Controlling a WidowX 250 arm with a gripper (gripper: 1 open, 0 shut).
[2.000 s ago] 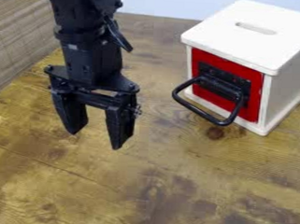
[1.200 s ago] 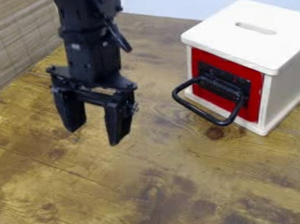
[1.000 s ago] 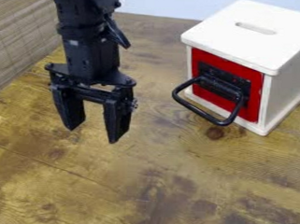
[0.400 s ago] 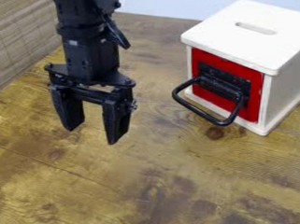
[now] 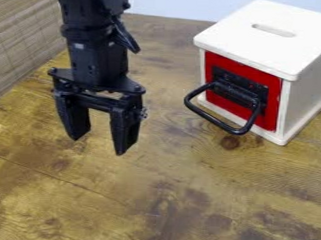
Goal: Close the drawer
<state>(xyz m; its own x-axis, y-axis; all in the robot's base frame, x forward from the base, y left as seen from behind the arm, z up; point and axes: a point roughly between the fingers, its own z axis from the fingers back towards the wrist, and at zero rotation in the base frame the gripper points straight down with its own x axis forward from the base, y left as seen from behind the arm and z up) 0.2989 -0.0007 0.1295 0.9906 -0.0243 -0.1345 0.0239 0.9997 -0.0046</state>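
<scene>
The red drawer front point(image 5: 244, 93) with its black panel sits in the white box point(image 5: 280, 42) at the upper right. Its large black loop handle point(image 5: 220, 112) sticks out toward the lower left over the wood. I cannot tell how far the drawer stands out from the box. My black gripper point(image 5: 97, 138) hangs at the left of the view, fingers pointing down, open and empty. It is well to the left of the handle and touches nothing.
The wooden tabletop point(image 5: 187, 208) fills the view. A wood-panelled wall point(image 5: 20, 31) runs along the left edge. The box has a slot point(image 5: 275, 30) in its top.
The gripper has drifted slightly to the left over the two seconds and stays open. The drawer and box have not moved.
</scene>
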